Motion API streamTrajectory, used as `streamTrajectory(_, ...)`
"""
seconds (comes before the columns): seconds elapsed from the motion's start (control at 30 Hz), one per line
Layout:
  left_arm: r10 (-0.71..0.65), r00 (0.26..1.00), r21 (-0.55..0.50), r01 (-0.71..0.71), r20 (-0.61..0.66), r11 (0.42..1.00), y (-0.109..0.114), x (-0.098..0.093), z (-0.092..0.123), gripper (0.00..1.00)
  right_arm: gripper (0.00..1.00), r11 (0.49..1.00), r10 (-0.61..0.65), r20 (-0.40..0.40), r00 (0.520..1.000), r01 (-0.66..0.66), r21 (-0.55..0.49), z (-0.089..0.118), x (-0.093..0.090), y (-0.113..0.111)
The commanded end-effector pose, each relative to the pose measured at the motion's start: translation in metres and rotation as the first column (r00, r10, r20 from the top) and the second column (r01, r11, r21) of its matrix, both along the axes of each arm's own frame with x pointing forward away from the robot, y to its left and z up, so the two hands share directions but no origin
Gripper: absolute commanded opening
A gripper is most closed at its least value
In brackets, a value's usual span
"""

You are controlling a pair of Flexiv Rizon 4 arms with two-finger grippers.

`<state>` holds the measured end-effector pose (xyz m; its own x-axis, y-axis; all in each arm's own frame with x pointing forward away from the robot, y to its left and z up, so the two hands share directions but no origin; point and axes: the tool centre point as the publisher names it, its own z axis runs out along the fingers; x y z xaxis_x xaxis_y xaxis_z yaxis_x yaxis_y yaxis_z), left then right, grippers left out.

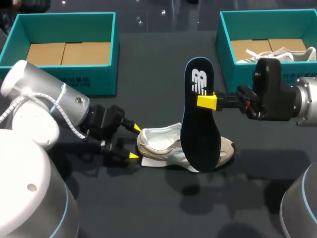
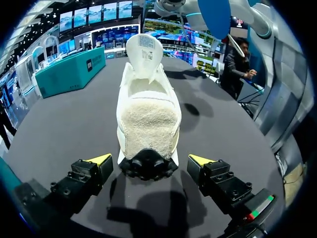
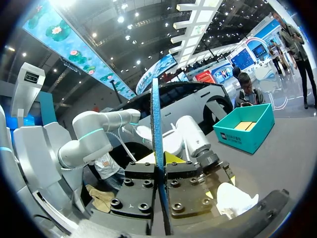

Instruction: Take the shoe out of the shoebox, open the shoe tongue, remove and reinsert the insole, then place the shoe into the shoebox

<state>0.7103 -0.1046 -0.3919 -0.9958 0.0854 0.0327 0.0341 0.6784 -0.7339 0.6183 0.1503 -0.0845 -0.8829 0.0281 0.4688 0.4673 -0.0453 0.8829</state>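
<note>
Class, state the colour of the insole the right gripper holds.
The insole is dark navy with a white logo, clearest in the head view.

The right pincer's point(image 3: 159, 159) 2 fingers clamp the blue insole point(image 3: 155, 119) upright, edge-on. Beside it, the white shoe point(image 3: 235, 198) lies on the counter point(image 3: 287, 158); a teal shoebox point(image 3: 242, 131) sits near the counter's edge.

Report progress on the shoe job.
Done: white fabric shoe lies out on the table, tongue raised, dark blue flat insole removed. In hand: right end effector grips the insole upright over it. Left: reinsert, then box the shoe.
</note>
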Motion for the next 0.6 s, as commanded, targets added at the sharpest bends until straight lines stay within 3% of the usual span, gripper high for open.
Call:
streamTrajectory(0.03, -0.001, 1.000, 0.015, 0.001, 0.000, 1.000, -0.001, 0.000, 0.000, 1.00, 0.00, 1.000, -0.002, 0.000, 1.000, 0.002, -0.001, -0.001, -0.001, 0.002)
streamTrajectory(0.2, -0.001, 1.000, 0.015, 0.001, 0.000, 1.000, -0.001, 0.000, 0.000, 1.00, 0.00, 1.000, -0.002, 0.000, 1.000, 0.002, -0.001, -0.001, -0.001, 0.002)
streamTrajectory(0.6, 0.067, 0.998, 0.237, -0.067, 0.011, 0.969, 0.007, 0.004, 0.014, 1.00, 0.00, 1.000, -0.002, 0.000, 1.000, 0.002, -0.001, -0.001, -0.001, 0.002)
